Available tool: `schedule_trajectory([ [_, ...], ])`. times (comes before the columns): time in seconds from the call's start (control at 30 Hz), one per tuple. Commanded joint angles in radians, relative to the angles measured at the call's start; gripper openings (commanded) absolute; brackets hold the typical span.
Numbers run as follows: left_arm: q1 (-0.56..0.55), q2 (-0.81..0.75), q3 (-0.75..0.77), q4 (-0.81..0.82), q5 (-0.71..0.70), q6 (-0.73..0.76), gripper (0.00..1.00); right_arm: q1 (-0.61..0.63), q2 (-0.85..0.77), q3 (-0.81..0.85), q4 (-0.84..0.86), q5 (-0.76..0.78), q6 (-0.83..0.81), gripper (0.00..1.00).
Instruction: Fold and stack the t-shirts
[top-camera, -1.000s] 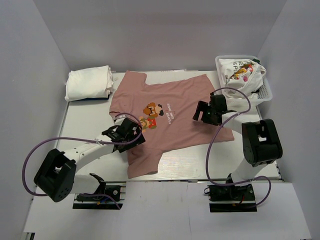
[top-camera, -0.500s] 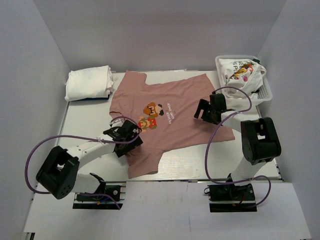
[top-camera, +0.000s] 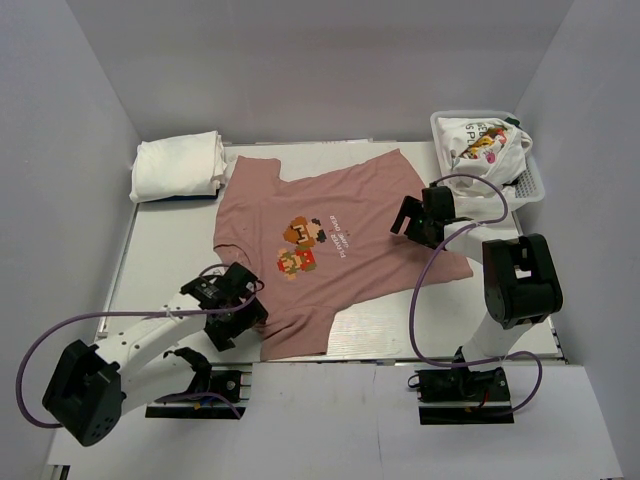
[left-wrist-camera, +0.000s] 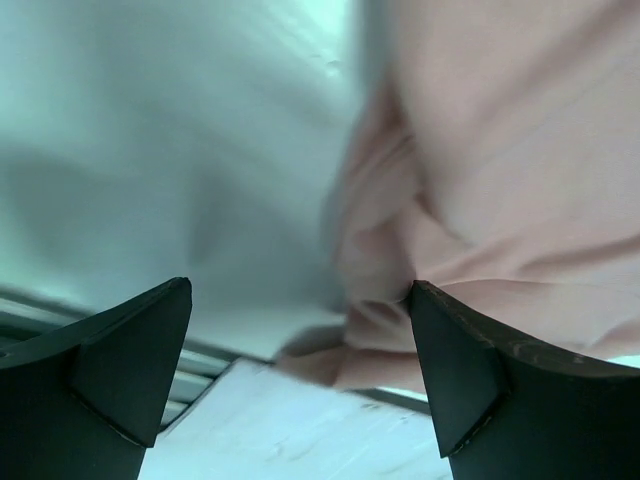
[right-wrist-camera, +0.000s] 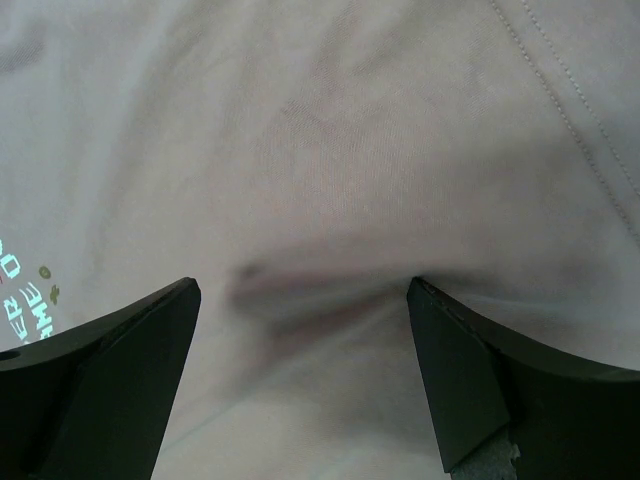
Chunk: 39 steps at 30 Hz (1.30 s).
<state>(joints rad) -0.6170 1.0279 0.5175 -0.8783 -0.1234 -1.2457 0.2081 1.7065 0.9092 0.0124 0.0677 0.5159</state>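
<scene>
Moved: left gripper (left-wrist-camera: 298, 290) has drawn back from the middle-left of the pink tee (top-camera: 330, 230) to its near-left sleeve, and the tee has slid and turned with it; the right gripper (right-wrist-camera: 300, 285) has barely shifted.
Table (top-camera: 170, 240): white, walled on the left, far and right sides; only the near edge is open.
Pink tee: spread flat and print-up across the middle, its near sleeve lying right at the near edge.
Open room: bare table left of the tee up to the left wall, and a narrower strip near the right arm's base.
Folded white tees (top-camera: 178, 167): stacked in the far-left corner, just beside the pink tee's sleeve.
Basket (top-camera: 530, 185): far-right corner, holding a crumpled printed white tee (top-camera: 478, 138), close to the right arm's wrist.
Left gripper: jaws spread wide, gripping nothing; a bunched pink sleeve edge lies against its right finger.
Right gripper: jaws wide apart, low over the tee's right side near the hem.
Left wrist only: the sleeve's rumpled fold and the table's near lip below it.
Right wrist only: a shallow crease in the cloth between the fingers, stitching at the upper right, print lettering at the left edge.
Top view only: both arms, the stack and the basket together.
</scene>
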Motion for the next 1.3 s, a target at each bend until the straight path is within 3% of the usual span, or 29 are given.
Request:
schedule_trajectory([
  [0.0,0.003,-0.026,0.093,-0.146,-0.088,0.006,1.00,-0.013,0.025,0.007,-0.026,-0.020,-0.028,0.90],
  [0.13,0.003,0.058,0.270,-0.188,-0.264,0.061,1.00,-0.004,-0.008,0.023,0.006,-0.031,-0.065,0.90],
  [0.27,0.014,0.199,0.401,-0.131,-0.398,0.161,1.00,-0.007,-0.050,0.043,0.011,-0.017,-0.108,0.90],
  [0.43,0.095,0.383,0.552,0.053,-0.452,0.307,1.00,-0.006,-0.074,0.046,0.063,-0.039,-0.177,0.90],
  [0.6,0.180,0.622,0.758,0.228,-0.401,0.491,1.00,-0.006,-0.045,0.085,0.060,0.004,-0.249,0.90],
  [0.77,0.226,0.939,1.030,0.248,-0.362,0.624,1.00,-0.007,0.021,0.145,0.009,0.035,-0.274,0.90],
  [1.1,0.319,1.307,1.381,0.275,-0.165,0.762,1.00,-0.013,0.179,0.263,-0.092,0.038,-0.284,0.90],
  [1.23,0.339,1.503,1.625,0.254,-0.026,0.841,1.00,-0.018,0.269,0.373,-0.138,-0.012,-0.275,0.90],
  [1.27,0.348,1.552,1.752,0.254,0.000,0.856,1.00,-0.015,0.281,0.390,-0.135,-0.049,-0.289,0.90],
])
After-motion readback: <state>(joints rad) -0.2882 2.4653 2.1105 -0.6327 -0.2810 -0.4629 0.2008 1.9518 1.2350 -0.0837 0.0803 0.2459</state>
